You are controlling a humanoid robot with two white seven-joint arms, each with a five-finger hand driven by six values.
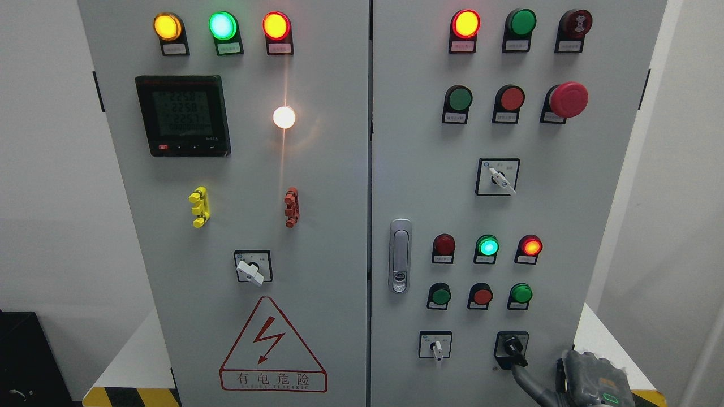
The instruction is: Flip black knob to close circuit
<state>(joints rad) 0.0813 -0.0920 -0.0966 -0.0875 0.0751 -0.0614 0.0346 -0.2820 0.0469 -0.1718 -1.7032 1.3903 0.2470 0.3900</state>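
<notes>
Grey two-door electrical cabinet, doors shut, standing upright on a white base with yellow-black hazard striping at its foot. Left door: three lit lamps in a row at top, amber, green and red; digital meter below them; one bright white lamp to its right; yellow clip and red clip at mid-height; white selector switch; red high-voltage warning triangle lowest. Right door: rows of red and green buttons and lamps, red mushroom stop button, door latch at its left edge. Black knob sits at the lower right of the right door, its lever angled down-right. Right hand enters at the bottom right corner, one dark finger extended up-left and touching the knob's lower end; it grips nothing.
</notes>
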